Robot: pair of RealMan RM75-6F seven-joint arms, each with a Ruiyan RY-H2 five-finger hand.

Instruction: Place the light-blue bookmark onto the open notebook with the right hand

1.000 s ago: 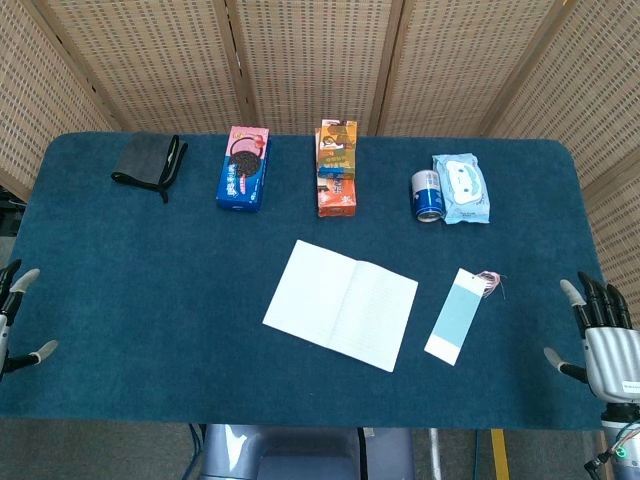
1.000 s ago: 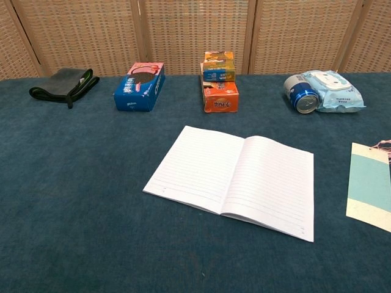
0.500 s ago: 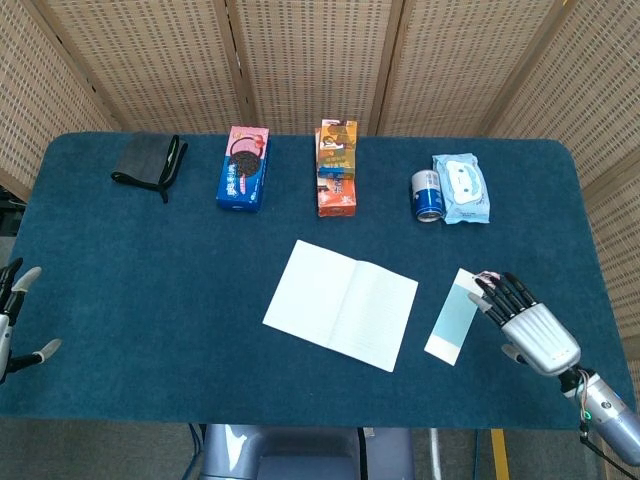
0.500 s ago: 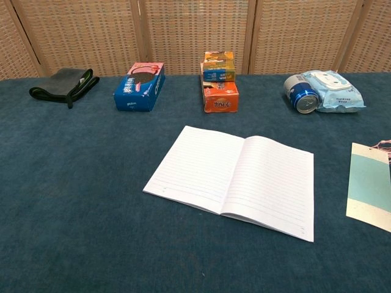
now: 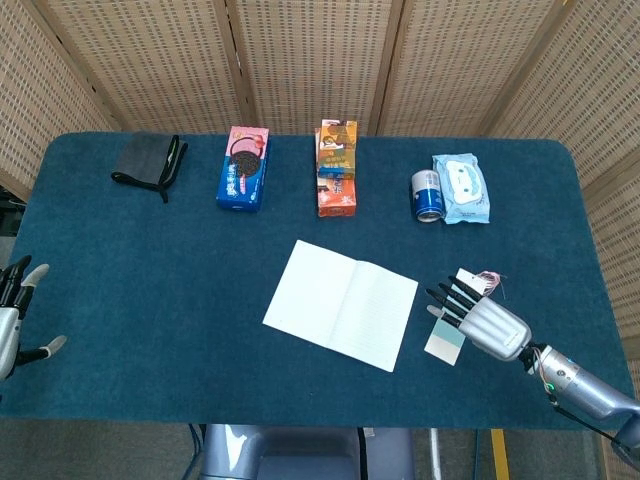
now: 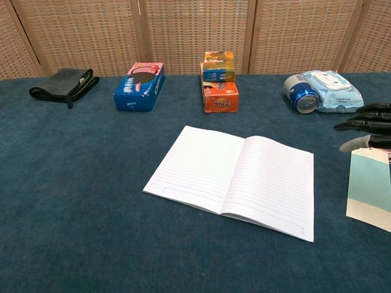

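My right hand [image 5: 483, 322] hovers palm-down over the light-blue bookmark [image 5: 449, 335], fingers [image 6: 365, 126] stretched flat and apart, grasping nothing. The bookmark lies flat on the tabletop [image 5: 150, 280], just beside the open notebook [image 5: 340, 303] at its 3 o'clock. My left hand [image 5: 14, 320] rests released, far off at 9 o'clock.

Two cameras of the robot's own, one high and one low, both facing the wicker screen.

The head view looks steeply down on the whole blue table [image 5: 120, 300], with the open notebook [image 5: 340, 303] near the picture's middle. The chest view sits lower and nearer, looking obliquely down across the same notebook [image 6: 235, 179] toward the screen [image 6: 195, 30]. Both show the notebook and the row of boxes [image 5: 337, 168] behind it.
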